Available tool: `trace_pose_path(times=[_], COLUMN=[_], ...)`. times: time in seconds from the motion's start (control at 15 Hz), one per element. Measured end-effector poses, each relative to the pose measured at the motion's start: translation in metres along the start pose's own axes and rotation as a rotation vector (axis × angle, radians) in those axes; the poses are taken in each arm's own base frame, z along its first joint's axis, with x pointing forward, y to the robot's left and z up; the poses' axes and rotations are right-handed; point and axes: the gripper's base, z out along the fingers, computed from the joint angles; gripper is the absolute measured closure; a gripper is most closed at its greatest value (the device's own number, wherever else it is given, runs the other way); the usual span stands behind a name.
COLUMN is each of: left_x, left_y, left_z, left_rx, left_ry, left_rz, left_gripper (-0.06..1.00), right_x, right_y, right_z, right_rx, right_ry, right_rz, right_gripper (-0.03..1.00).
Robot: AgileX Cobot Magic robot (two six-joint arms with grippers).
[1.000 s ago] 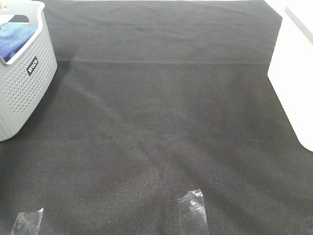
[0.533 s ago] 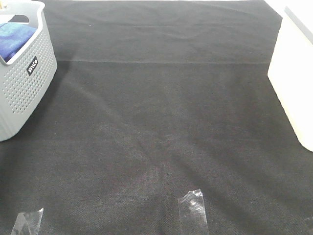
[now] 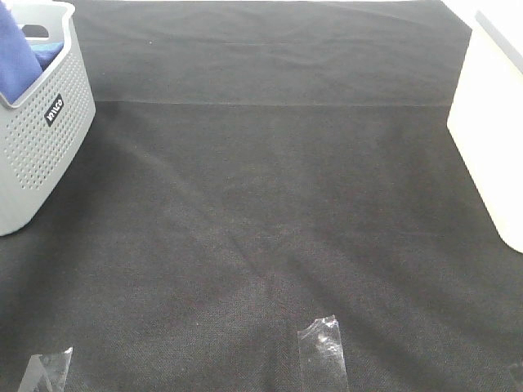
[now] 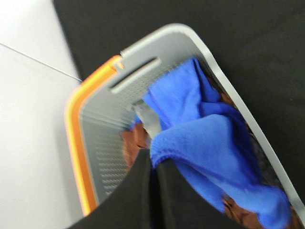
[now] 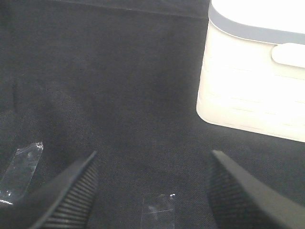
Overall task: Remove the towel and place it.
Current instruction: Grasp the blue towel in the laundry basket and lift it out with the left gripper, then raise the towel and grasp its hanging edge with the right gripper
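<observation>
The royal-blue towel rises out of the grey perforated basket at the far left of the exterior high view. In the left wrist view my left gripper is shut on a fold of the towel and holds it above the inside of the basket, which has an orange rim. Something brown lies under the towel. My right gripper is open and empty above the black mat, near a white bin. Neither gripper shows in the exterior high view.
A white bin stands at the right edge of the black mat. Strips of clear tape lie near the mat's front edge, and one more at the front left.
The towel has risen in the basket: it lay flat and low a second ago and now stands up above the basket's rim at the far left.
</observation>
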Motion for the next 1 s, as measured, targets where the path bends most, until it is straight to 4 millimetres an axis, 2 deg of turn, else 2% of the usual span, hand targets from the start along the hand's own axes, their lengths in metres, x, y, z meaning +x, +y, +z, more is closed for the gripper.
trace_pose_path(times=[0.27, 0.47, 0.73, 0.87, 1.0], left_x=[-0.033, -0.044, -0.064, -0.073, -0.078], left_y=[-0.027, -0.045, -0.09, -0.112, -0.128], left_z=[-0.072, -0.114, -0.139, -0.149, -0.157], left_rx=[-0.025, -0.007, 0.147, 0.202, 0.237], left_ry=[-0.205, -0.312, -0.43, -0.477, -0.51], left_rz=[0.074, 0.11, 0.173, 0.241, 0.294], left_gripper=[0.94, 0.94, 0.94, 0.94, 0.94], right_x=[0.0, 0.0, -0.014, -0.037, -0.058], right_y=[0.0, 0.0, 0.002, 0.009, 0.015], right_z=[0.0, 0.0, 0.002, 0.012, 0.032], right_rx=[0.0, 0.0, -0.032, -0.121, -0.217], right_ry=[0.0, -0.001, -0.07, -0.182, -0.213], right_rz=[0.0, 0.0, 0.026, 0.037, -0.005], right_gripper=[0.31, 0.31, 0.31, 0.31, 0.31])
